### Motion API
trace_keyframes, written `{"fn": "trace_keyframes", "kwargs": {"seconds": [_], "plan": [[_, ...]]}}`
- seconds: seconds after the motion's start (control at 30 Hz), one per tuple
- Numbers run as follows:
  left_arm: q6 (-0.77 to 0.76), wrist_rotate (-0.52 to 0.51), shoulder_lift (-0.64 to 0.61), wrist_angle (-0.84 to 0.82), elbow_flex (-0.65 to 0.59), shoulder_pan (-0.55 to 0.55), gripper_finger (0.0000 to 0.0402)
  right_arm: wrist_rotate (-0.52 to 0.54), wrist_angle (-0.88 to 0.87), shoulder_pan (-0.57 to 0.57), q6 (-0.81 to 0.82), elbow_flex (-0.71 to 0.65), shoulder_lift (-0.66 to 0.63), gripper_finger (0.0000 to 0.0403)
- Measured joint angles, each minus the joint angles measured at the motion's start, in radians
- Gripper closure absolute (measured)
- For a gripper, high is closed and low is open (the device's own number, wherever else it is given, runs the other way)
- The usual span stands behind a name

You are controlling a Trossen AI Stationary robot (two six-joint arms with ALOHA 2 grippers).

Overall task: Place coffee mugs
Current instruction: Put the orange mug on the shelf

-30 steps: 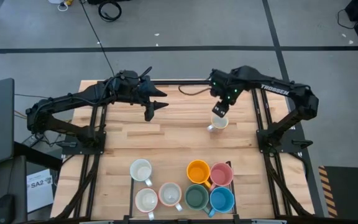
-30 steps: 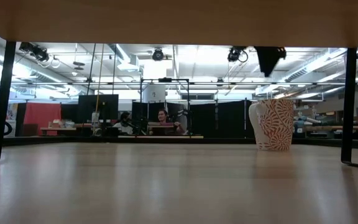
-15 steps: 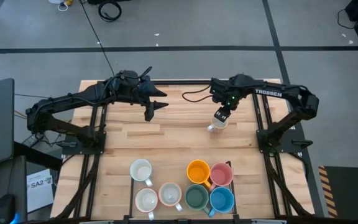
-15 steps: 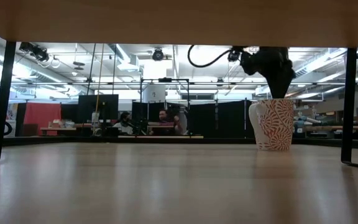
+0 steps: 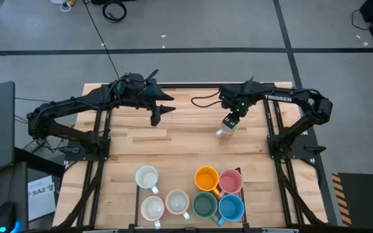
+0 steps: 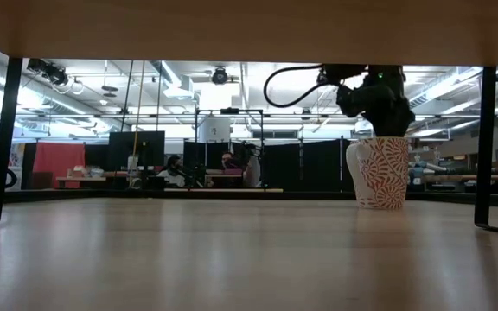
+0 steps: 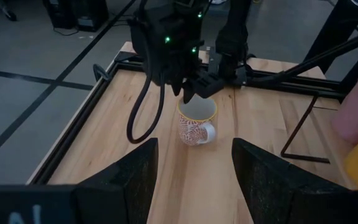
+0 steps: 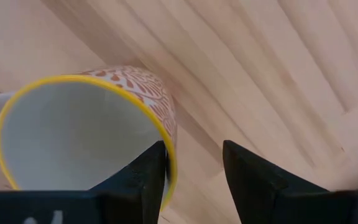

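the right gripper is standing spread over the patterned mug, one finger inside the yellow rim and one outside, not clamping it. the mug is sitting upright mid-table. the left gripper is hovering released, well apart.

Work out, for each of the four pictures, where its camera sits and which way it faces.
High: above, straight down; both arms, seven plain ceramic mugs.
Low: table height, level; red-patterned white ceramic mug, right arm.
Left wrist: forward past its own open fingers to that mug.
Right wrist: down; open right end effector straddling the mug's yellow rim.
All share that mug.
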Motion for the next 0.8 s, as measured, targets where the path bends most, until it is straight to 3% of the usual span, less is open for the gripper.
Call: {"fn": "trace_keyframes", "kwargs": {"seconds": [0.2, 0.47, 0.8], "plan": [[0.000, 0.000, 0.000, 0.000, 0.000, 0.000, 0.0189, -0.004, 0.047, 0.000, 0.001, -0.035, 0.000, 0.0268], [0.000, 0.000, 0.000, 0.000, 0.000, 0.000, 0.0189, -0.008, 0.071, 0.000, 0.003, -0.042, 0.000, 0.0375], [0.000, 0.000, -0.004, -0.002, 0.000, 0.000, 0.0189, -0.045, 0.074, 0.000, 0.016, 0.074, 0.000, 0.0375]]}}
